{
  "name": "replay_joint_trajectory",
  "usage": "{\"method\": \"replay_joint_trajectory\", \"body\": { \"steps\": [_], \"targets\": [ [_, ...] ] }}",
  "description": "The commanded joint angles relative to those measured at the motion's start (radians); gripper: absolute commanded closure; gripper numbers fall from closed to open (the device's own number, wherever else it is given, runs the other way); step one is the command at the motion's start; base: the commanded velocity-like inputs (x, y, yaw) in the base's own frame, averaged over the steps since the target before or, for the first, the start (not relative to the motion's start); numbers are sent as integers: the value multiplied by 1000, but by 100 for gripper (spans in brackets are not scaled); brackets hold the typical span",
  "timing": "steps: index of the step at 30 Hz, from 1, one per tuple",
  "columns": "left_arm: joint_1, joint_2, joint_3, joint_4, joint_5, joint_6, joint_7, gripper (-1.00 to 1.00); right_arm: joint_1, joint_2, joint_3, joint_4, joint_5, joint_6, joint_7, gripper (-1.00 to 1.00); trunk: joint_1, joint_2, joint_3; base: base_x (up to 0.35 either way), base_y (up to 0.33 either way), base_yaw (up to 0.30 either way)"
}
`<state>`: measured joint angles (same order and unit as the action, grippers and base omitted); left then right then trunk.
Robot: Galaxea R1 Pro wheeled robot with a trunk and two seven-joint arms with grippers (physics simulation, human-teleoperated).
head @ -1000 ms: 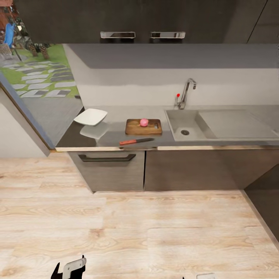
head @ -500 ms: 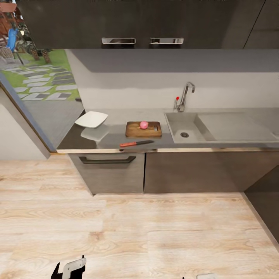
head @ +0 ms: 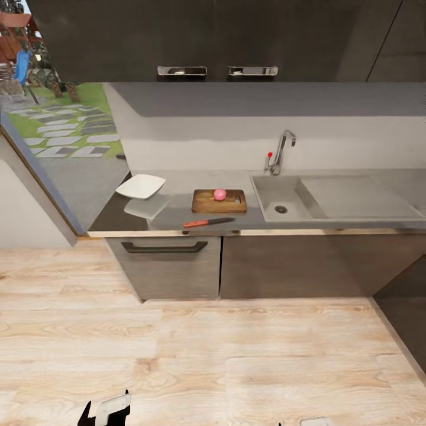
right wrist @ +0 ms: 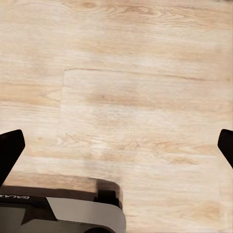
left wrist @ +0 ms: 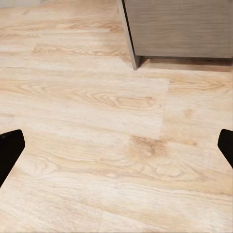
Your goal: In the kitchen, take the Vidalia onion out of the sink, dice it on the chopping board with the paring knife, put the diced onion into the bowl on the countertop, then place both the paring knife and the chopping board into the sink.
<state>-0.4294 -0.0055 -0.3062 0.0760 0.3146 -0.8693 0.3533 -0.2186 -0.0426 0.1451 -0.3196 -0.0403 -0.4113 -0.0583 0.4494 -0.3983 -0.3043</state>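
So the worktop (head: 331,225) is across the room, with bare wood floor (head: 207,355) between it and the robot. Using the board (head: 219,201) as the anchor: the white bowl (head: 141,186) sits well off to its left, near the worktop's left end, on the grey surface. The board itself lies flat, and the pink onion (head: 219,194) rests on it, toward the back edge. The red-handled knife (head: 208,222) lies just in front of the board, apart from it, blade pointing right. Right of the board, close by, is the sink (head: 283,192), with the tap (head: 281,151) behind it.

Left gripper (left wrist: 116,145) hangs over the floor with its fingers spread wide, nothing between them. Right gripper (right wrist: 116,145) is the same: fingers wide apart, only floor between.
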Motion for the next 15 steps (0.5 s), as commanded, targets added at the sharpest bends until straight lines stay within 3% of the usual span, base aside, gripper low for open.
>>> {"method": "replay_joint_trajectory", "body": {
  "steps": [1,15],
  "targets": [
    [-1,-1,-8,4,3,-4,4,-100,-1,-1,8,1,-4,-2,-6,-100,1,-2,0,0,0,0],
    [-2,-1,-8,4,3,-3,4,-100,-1,0,8,1,-4,-3,-6,-100,1,-2,20,0,0,0]
  ]
}}
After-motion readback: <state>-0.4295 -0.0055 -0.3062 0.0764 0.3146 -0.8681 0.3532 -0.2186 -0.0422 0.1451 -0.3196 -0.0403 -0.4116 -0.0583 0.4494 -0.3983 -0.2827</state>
